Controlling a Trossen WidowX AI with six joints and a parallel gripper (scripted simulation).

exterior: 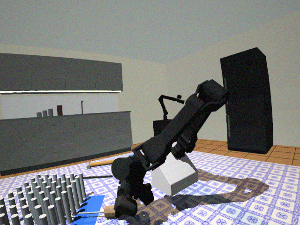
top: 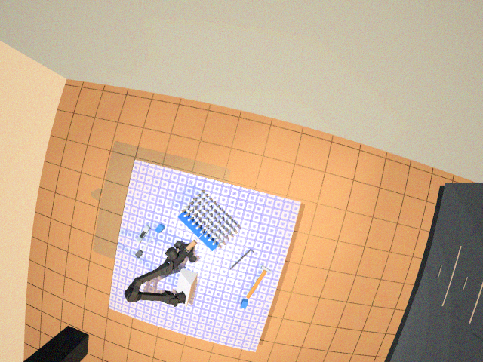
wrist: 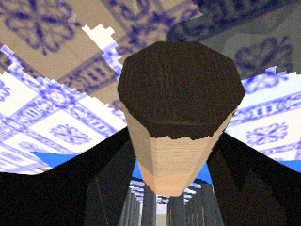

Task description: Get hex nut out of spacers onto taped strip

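My gripper [top: 189, 247] [exterior: 115, 211] is shut on the wooden handle [exterior: 108, 211] [wrist: 171, 157] of a tool, low in front of the spacers. The tool's thin metal shaft [exterior: 89, 213] reaches over the blue taped strip [top: 212, 246] [exterior: 96, 200] [wrist: 49, 158] to the front row of spacers. Its tip is hard to make out there. The grey metal spacers [exterior: 66, 203] stand upright in close rows behind the strip. I cannot make out the hex nut in any view. A dark rod with a bent end [top: 241, 259] [exterior: 96, 176] lies to the side of the field.
A tool with an orange handle [top: 256, 284] [exterior: 104, 162] lies beyond the dark rod, near a blue block [top: 244, 303]. Another blue block [top: 159, 228] and small grey items lie on the arm's other side. A pale wedge-shaped block [top: 187, 279] [exterior: 180, 169] is by the arm's base.
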